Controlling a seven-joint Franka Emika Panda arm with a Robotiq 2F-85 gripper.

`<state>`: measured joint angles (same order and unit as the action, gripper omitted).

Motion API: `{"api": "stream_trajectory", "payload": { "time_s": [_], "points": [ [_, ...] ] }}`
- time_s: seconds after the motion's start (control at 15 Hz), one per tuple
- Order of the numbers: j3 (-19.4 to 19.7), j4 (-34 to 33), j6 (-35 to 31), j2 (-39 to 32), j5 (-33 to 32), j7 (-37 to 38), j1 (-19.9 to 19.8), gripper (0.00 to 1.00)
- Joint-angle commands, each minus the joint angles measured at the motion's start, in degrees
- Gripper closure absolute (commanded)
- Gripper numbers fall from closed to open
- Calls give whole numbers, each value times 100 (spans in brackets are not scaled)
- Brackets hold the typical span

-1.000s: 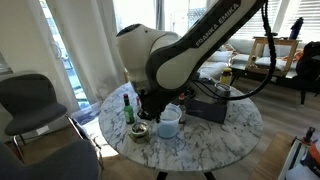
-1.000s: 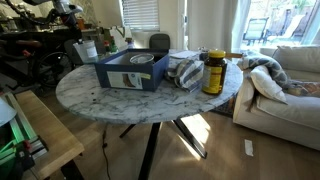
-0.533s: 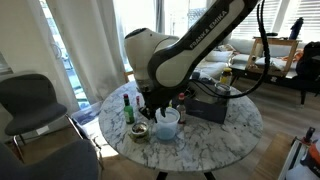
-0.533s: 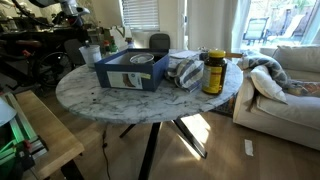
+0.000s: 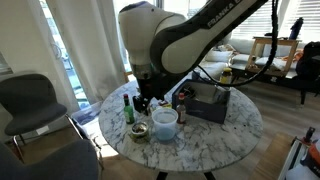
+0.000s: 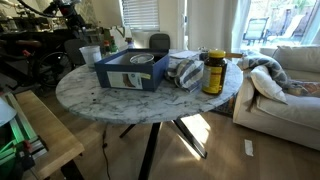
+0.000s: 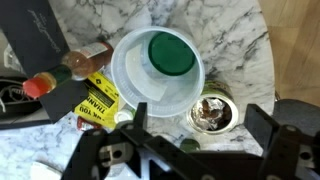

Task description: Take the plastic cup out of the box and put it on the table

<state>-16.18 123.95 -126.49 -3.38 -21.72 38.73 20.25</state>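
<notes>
**A:** Where does the plastic cup [image 5: 164, 122] stand?

**B:** Upright on the marble table [image 5: 230, 125], outside the box [image 5: 208, 106], which lies at its 3 o'clock. In one exterior view it is close to the table's rim. From the side where the yellow jar [image 6: 213, 72] shows, the cup is at the box's 10 o'clock, by the far curve of the top.

**A:** And the gripper [image 5: 152, 100]?

**B:** It hangs over the cup with its jaws spread wide. In the wrist view the two fingers [image 7: 100, 150] come in from 6 o'clock, and the cup's round rim lies toward 12, overlapped by the left fingertip. A green round shape shows inside the rim at 1 o'clock. I cannot tell whether it lies in the cup or under it.

**A:** What crowds the cup?

**B:** A small bowl [image 5: 139, 131] sits just beside it at 9 o'clock, and a green bottle [image 5: 128, 110] stands at 10. In the wrist view a red-capped bottle [image 7: 38, 88] and a flat yellow packet lie at the cup's 8 to 9 o'clock, with the yellow packet touching or nearly touching its wall.

**A:** Where is there open room?

**B:** In the wrist view bare marble runs from 12 to 3 o'clock of the cup, out to the curved table edge. In an exterior view a wide bare stretch lies at 6 o'clock of the box. A chair [image 5: 35, 105] stands off the table at 9 o'clock, well apart.
</notes>
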Motion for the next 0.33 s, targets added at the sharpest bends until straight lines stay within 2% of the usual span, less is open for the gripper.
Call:
{"api": "stream_trajectory", "payload": {
  "time_s": [0.0, 0.13, 0.2, 0.27],
  "points": [
    [-169, 572, 63, 1073, -256, -435, 29, 0],
    [-275, 696, -156, 1327, -219, -963, -8, 0],
    [-331, 306, 55, 919, -143, -598, -93, 0],
    [-380, 386, 41, 1094, -135, -760, -110, 0]
  ]
}}
